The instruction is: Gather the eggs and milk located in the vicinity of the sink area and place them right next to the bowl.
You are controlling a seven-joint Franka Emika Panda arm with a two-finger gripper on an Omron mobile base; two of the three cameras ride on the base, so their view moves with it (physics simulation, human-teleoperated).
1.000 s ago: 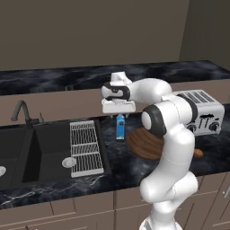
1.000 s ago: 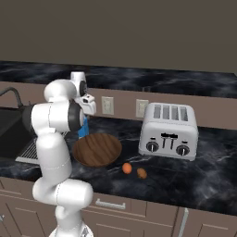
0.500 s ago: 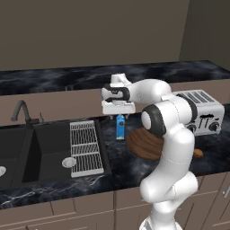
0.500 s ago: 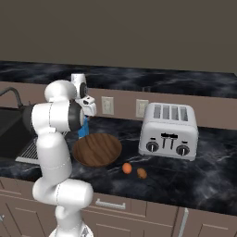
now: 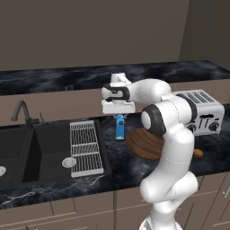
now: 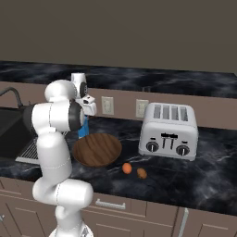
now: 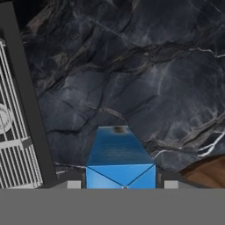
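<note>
My jaws [image 5: 119,115] hang over the dark bench [image 5: 103,168], and the milk [image 5: 120,127] is right under them. In the hand view the blue carton [image 7: 119,159] sits between my two fingers [image 7: 74,184], one on each side of it. My fingers are close by its sides, but I cannot tell if they are squeezing it or only near it. I also cannot tell if the carton stands on the bench or hangs just above it.

The bowl [image 5: 144,143] is just beside the milk, a little to one side of my jaws and lower down. From the right base view the brown bowl [image 6: 97,149] lies flat on the bench with the carton [image 6: 83,128] at its far edge. I see a bit of the bowl [image 7: 205,171] at the corner of the hand view too.

The eggs [image 6: 127,168] are two small ones, past the bowl, well apart from my jaws. They lie close to each other on the bench.

The white rack [image 5: 86,148] is on the other side of my jaws, set in the black sink [image 5: 27,152]. A silver toaster [image 6: 169,131] stands beyond the bowl, far from my jaws.
</note>
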